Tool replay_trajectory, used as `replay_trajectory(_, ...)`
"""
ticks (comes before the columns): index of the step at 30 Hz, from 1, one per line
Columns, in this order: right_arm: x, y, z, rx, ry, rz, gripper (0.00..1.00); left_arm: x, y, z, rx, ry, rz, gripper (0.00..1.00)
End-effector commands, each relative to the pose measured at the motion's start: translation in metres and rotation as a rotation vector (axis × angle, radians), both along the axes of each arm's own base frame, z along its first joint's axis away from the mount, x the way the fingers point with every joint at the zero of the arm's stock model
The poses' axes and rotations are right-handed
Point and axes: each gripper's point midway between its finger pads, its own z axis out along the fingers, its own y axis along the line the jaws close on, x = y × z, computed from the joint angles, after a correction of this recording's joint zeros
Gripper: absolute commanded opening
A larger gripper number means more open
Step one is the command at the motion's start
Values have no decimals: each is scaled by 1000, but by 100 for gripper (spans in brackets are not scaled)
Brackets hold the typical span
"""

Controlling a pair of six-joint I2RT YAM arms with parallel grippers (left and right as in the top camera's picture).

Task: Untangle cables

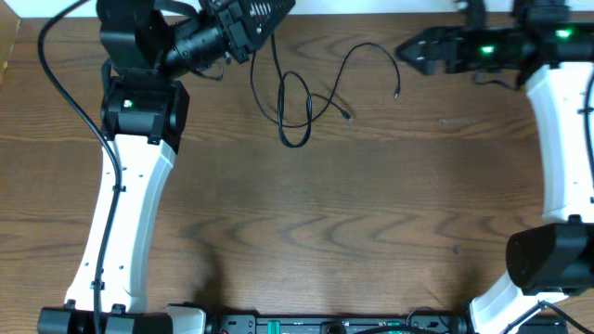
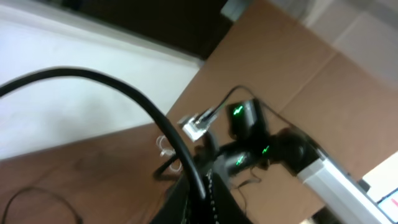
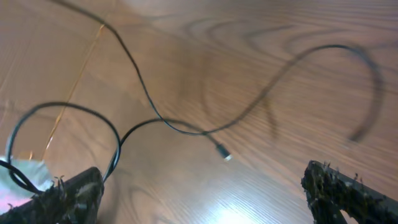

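1. Cables (image 1: pixel 295 144) are lying on the far middle part of the bench (image 1: pixel 306 232), between the two arms. A thin black cord is forming one long narrow loop there, with other strands crossing over it.
2. Two free ends are trailing off to the right of the loop. One small plug (image 1: pixel 348 117) is resting just beside the loop. A second plug end (image 1: pixel 397 95) is finishing a high arc nearer the right arm.
3. The left end effector (image 1: pixel 275 13) is sitting at the far edge, above and left of the loop, with its jaws pressed together. A black strand is running up from the loop to it. Whether that strand is being pinched cannot be told.
4. In the blurred left wrist view, the right arm's wrist camera is showing beyond the dark fingers (image 2: pixel 193 199), and a thick dark strand is arcing across the foreground.
5. The right end effector (image 1: pixel 401 48) is pointing at the cables from the right. Its fingers are spread wide and gripping nothing.
6. In the right wrist view, the black cord (image 3: pixel 186 129) is winding over the wood ahead of the parted end effector (image 3: pixel 202 174). A small bright-tipped plug (image 3: pixel 222 155) is lying between the fingers and touching neither.
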Motion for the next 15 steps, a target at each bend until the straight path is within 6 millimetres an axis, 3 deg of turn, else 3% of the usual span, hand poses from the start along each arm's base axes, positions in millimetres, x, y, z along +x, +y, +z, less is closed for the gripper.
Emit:
replay_trajectory(1,-2,37,-7,-4,-12,88,99,-12,-7,20,-71,29,-44,7)
replay_trajectory(9,-3,105,-23,31,-11,202,98,-15,-12,22,-81,38,-62,7)
replay_trajectory(15,-6,138,-28,49,-43,275,98,-15,-12,22,-92,61,-63,7)
